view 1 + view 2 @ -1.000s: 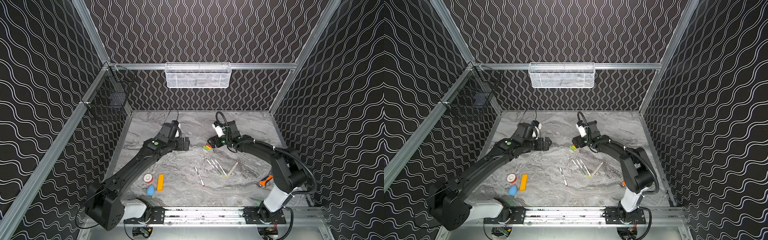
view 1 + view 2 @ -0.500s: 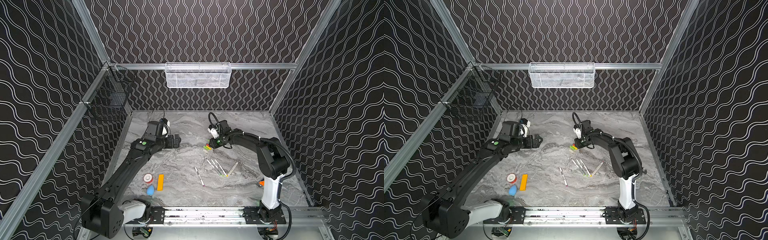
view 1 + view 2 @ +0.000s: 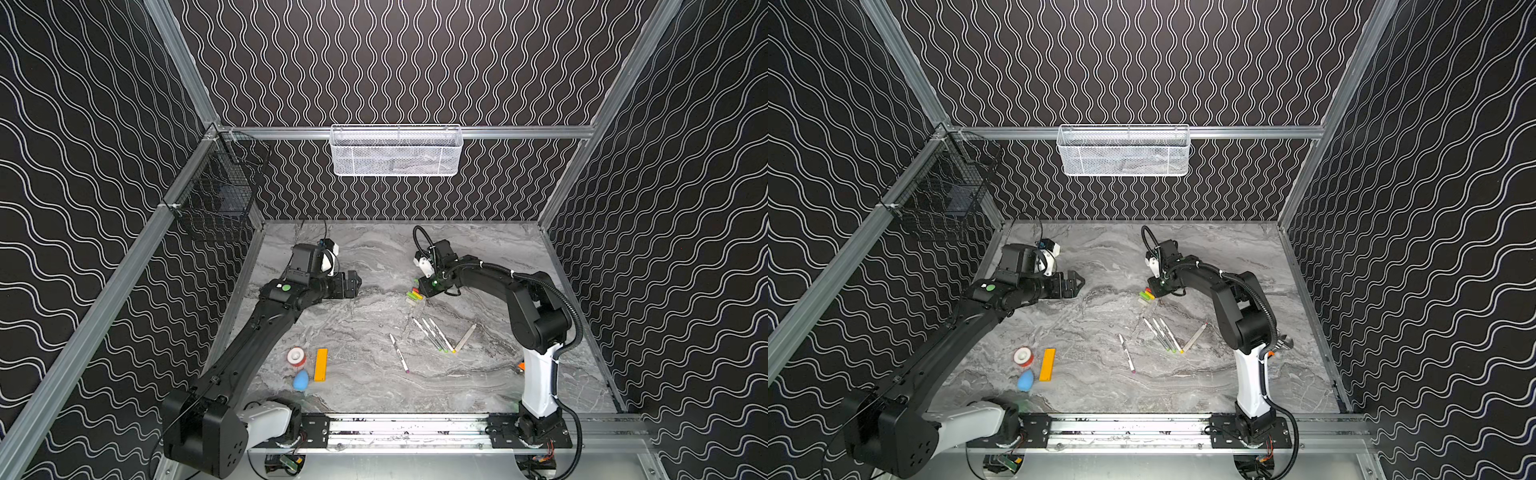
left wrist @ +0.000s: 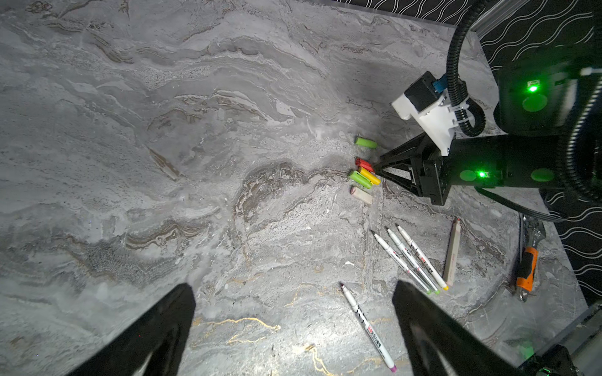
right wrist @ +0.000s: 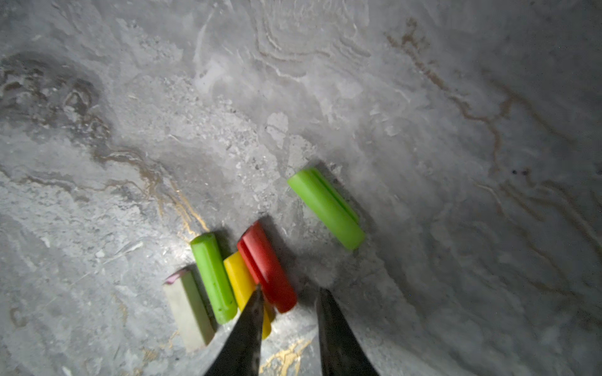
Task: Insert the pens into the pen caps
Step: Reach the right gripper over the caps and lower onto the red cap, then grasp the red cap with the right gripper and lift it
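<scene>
Just beside yellow cap point(image 5: 239, 273), right end effector point(image 5: 290, 288) astride red cap point(image 5: 265, 263), grip unclear; left end effector point(image 4: 293, 285) agape.

Yellow cap point(image 5: 239, 271) half behind right fingertip point(image 5: 250, 322)

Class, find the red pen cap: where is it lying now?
In a top view the red pen cap lies right of centre, beside the yellow cap, its near end between the fingertips of the right gripper.
</scene>
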Action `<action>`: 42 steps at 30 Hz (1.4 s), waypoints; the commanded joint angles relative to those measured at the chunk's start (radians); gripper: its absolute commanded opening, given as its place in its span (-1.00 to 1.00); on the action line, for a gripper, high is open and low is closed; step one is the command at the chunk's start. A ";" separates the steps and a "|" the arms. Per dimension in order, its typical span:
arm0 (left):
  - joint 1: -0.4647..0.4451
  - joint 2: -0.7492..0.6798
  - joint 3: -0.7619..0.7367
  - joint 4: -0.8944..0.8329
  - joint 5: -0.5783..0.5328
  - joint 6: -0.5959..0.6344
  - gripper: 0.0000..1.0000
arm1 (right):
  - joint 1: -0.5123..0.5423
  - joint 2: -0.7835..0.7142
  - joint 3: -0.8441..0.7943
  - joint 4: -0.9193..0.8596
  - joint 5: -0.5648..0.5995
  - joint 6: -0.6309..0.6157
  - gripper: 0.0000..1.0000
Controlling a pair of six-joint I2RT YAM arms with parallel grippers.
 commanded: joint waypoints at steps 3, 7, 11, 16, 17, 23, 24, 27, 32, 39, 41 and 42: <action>0.011 0.007 -0.002 0.051 0.029 0.011 0.98 | 0.007 0.021 0.024 -0.030 0.019 -0.027 -0.39; 0.016 0.006 -0.003 0.054 0.034 0.007 0.98 | 0.012 0.038 0.044 -0.037 0.028 -0.031 -0.40; 0.022 0.012 -0.002 0.058 0.045 0.006 0.98 | 0.017 0.066 0.076 -0.062 0.053 -0.044 -0.41; 0.034 0.019 0.000 0.064 0.062 0.001 0.98 | 0.031 0.086 0.102 -0.093 0.089 -0.066 -0.45; 0.037 0.019 0.000 0.068 0.066 -0.002 0.98 | 0.035 0.089 0.105 -0.099 0.094 -0.071 -0.46; 0.047 0.026 -0.002 0.075 0.085 -0.010 0.98 | 0.052 0.096 0.109 -0.109 0.125 -0.096 -0.51; 0.048 0.025 -0.001 0.075 0.086 -0.009 0.98 | 0.055 0.098 0.111 -0.112 0.125 -0.099 -0.55; 0.050 0.026 -0.001 0.075 0.086 -0.009 0.98 | 0.060 0.103 0.119 -0.116 0.121 -0.106 -0.62; 0.051 0.024 -0.001 0.077 0.089 -0.014 0.97 | 0.066 0.096 0.124 -0.111 0.112 -0.118 -0.67; 0.051 0.020 -0.003 0.084 0.101 -0.026 0.97 | 0.068 0.060 0.120 -0.098 0.091 -0.138 -0.74; 0.051 0.016 -0.013 0.098 0.121 -0.042 0.98 | 0.067 0.044 0.118 -0.092 0.080 -0.141 -0.75; 0.051 0.014 -0.021 0.109 0.129 -0.048 0.98 | 0.067 0.037 0.118 -0.089 0.071 -0.142 -0.75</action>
